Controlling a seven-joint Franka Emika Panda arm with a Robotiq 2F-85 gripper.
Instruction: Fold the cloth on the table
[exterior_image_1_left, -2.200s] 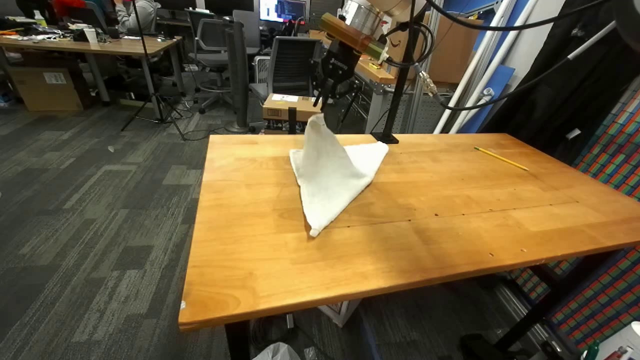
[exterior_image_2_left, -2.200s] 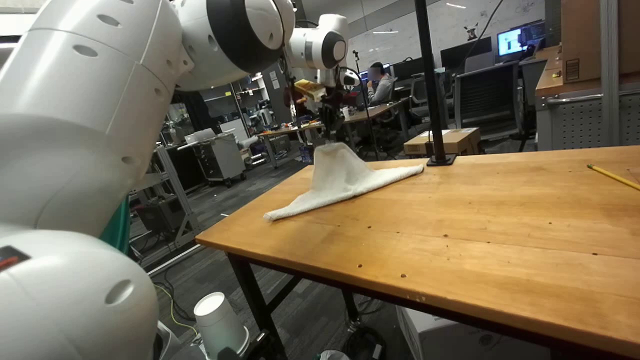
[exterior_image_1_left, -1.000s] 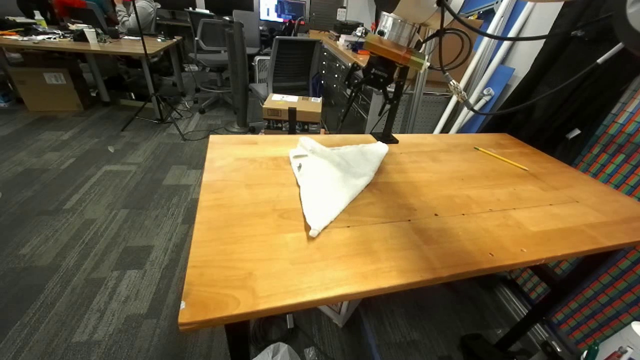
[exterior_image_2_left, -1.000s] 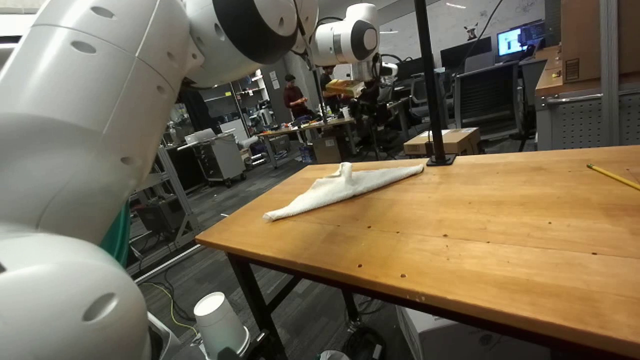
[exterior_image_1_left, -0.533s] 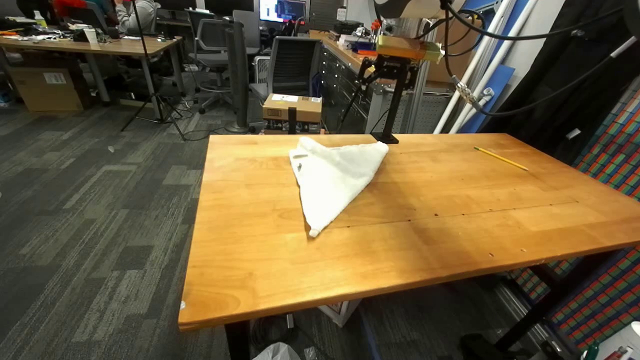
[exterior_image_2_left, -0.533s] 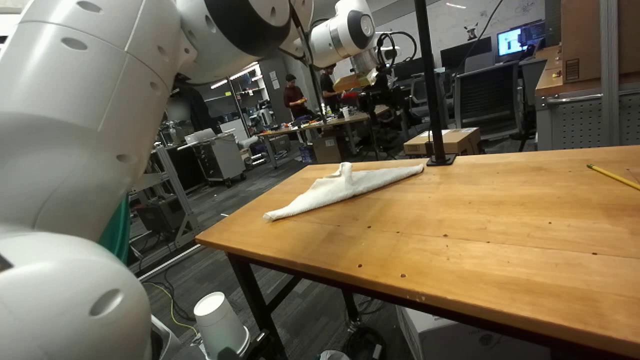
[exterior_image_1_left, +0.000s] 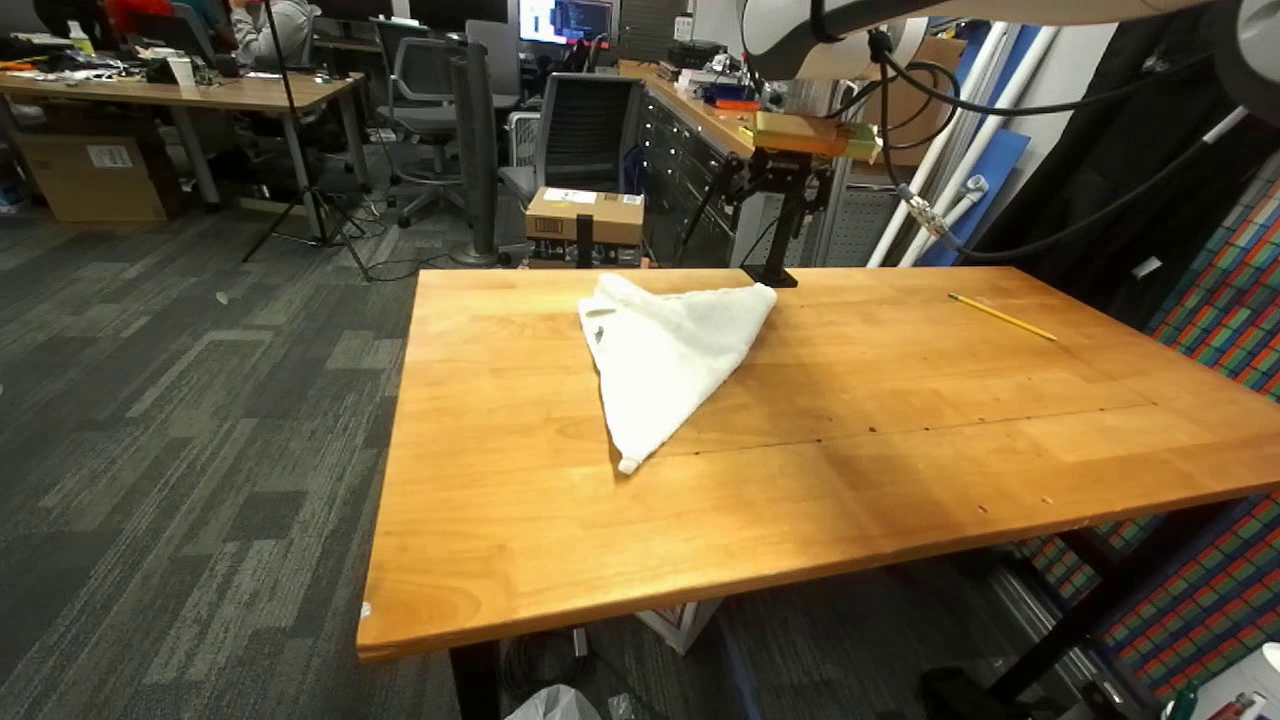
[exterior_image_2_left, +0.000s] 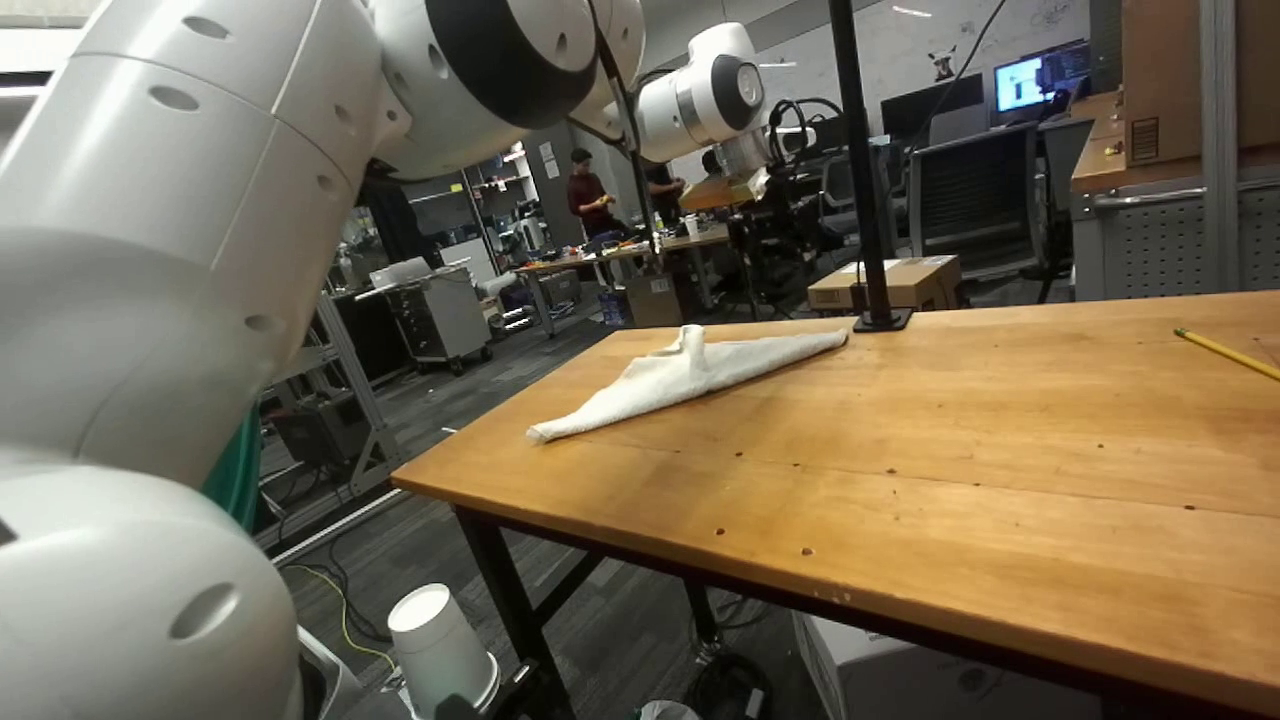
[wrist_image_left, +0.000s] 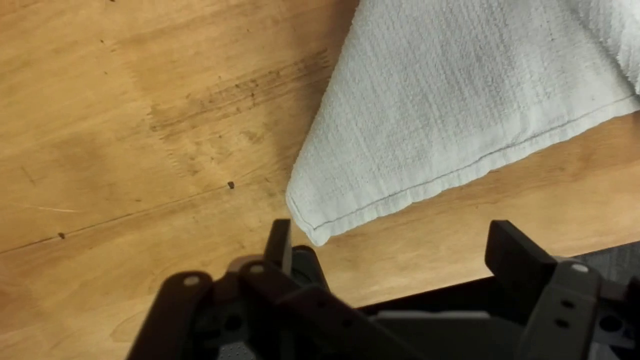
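The white cloth (exterior_image_1_left: 670, 350) lies on the wooden table (exterior_image_1_left: 900, 450), roughly triangular, with a small flap standing up along its far side. That raised ridge also shows on the cloth (exterior_image_2_left: 700, 368) in profile. In the wrist view the cloth (wrist_image_left: 450, 100) fills the upper right, one hemmed corner pointing down toward the left finger (wrist_image_left: 278, 245). My gripper (wrist_image_left: 392, 234) is wide open, apart from the cloth, with table and the cloth's corner tip behind the gap between its fingers. In an exterior view the gripper (exterior_image_1_left: 778, 205) hangs above the table's far edge, beyond the cloth's right corner.
A black pole (exterior_image_2_left: 862, 150) rises from the table's far edge, close to the gripper in an exterior view. A yellow pencil (exterior_image_1_left: 1003, 317) lies farther right on the table. Behind the table stands a cardboard box (exterior_image_1_left: 585, 215). Cables (exterior_image_1_left: 920, 205) hang from the arm.
Earlier my gripper held a cloth corner up in the air; that corner is now let go and has dropped. The gripper opened, moved right toward the pole and has lately come down slightly.
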